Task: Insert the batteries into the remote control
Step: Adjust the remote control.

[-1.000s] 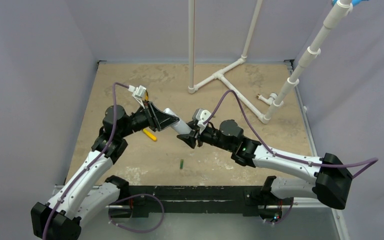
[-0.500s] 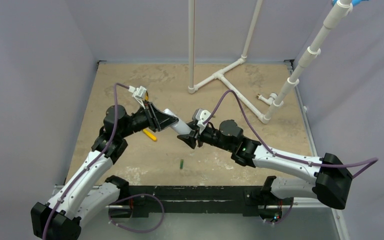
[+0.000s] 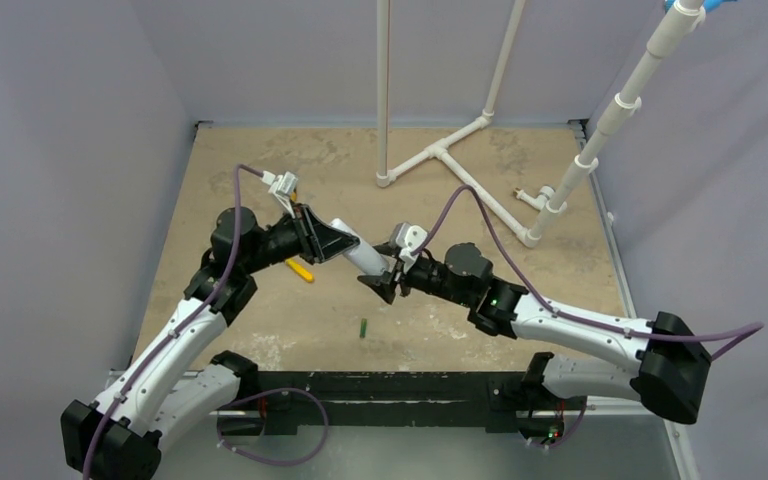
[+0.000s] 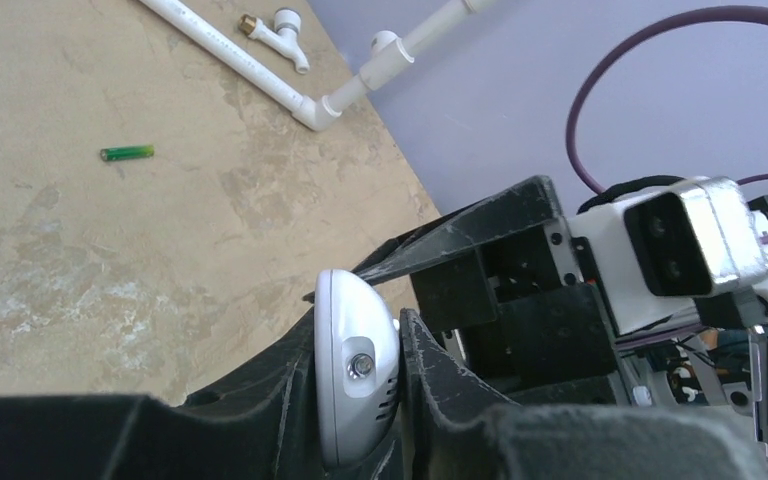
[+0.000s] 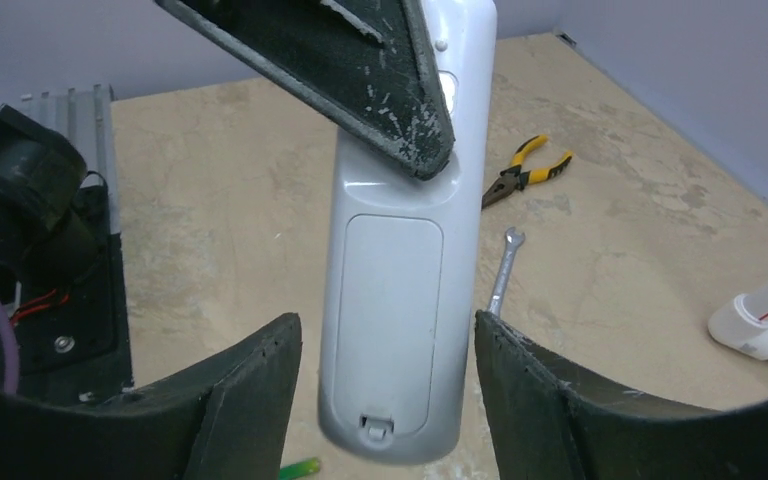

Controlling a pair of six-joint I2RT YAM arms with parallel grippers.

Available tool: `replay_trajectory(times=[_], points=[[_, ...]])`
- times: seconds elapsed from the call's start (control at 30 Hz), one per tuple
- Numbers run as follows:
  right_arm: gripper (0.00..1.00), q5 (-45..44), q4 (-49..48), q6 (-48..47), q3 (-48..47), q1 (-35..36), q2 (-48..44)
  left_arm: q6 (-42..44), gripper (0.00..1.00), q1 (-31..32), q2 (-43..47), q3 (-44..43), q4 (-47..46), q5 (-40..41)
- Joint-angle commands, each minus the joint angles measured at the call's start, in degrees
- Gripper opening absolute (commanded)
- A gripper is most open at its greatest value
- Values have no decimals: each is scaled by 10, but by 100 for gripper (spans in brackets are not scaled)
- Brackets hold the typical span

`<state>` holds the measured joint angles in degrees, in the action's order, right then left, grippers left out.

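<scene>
The white remote control (image 3: 362, 257) is held in the air by my left gripper (image 3: 332, 243), which is shut on its upper part; the left wrist view shows its end (image 4: 355, 375) pinched between the fingers. The right wrist view shows its back (image 5: 395, 300) with the battery cover closed. My right gripper (image 5: 388, 345) is open, with a finger on each side of the remote's lower end and a gap on both sides; it also shows in the top view (image 3: 380, 287). One green battery (image 3: 363, 327) lies on the table below, seen also in the left wrist view (image 4: 127, 153). The other battery is out of view.
Yellow-handled pliers (image 3: 300, 268) lie under the left arm, and show in the right wrist view (image 5: 525, 165) with a silver wrench (image 5: 500, 275) beside them. White pipes (image 3: 450, 160) stand at the back and right. Purple walls enclose the table.
My right gripper has drawn back slightly toward the near edge, along the remote's lower end. My left gripper has hardly moved, with the remote in it.
</scene>
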<state>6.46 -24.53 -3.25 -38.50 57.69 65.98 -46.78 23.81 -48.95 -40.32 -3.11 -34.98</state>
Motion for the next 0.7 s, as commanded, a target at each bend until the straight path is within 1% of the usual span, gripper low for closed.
replay_trajectory(times=[0.0, 0.03, 0.07, 0.17, 0.33, 0.4, 0.53, 0.67], points=[[78, 60, -39, -53, 21, 2, -58, 28, 0, 1, 1, -20, -2, 5], [84, 80, -33, -70, 23, 2, -68, 25, 0, 1, 1, -15, -9, -2], [86, 97, -20, -85, 22, 2, -78, 23, 0, 1, 0, -10, -17, -9], [87, 115, 47, -141, 8, 2, -104, 25, 0, 1, -7, 3, -32, -34], [85, 38, 141, -214, 1, 2, -146, 22, 0, 0, -13, 22, -59, -68], [81, 16, 168, -245, 1, 2, -171, 32, 0, 0, -12, 22, -52, -74], [76, 9, 184, -278, 8, 2, -215, 55, 0, -3, -9, 20, -39, -89], [60, -2, 224, -334, 4, 2, -232, 46, 0, -5, -22, 25, -65, -127]])
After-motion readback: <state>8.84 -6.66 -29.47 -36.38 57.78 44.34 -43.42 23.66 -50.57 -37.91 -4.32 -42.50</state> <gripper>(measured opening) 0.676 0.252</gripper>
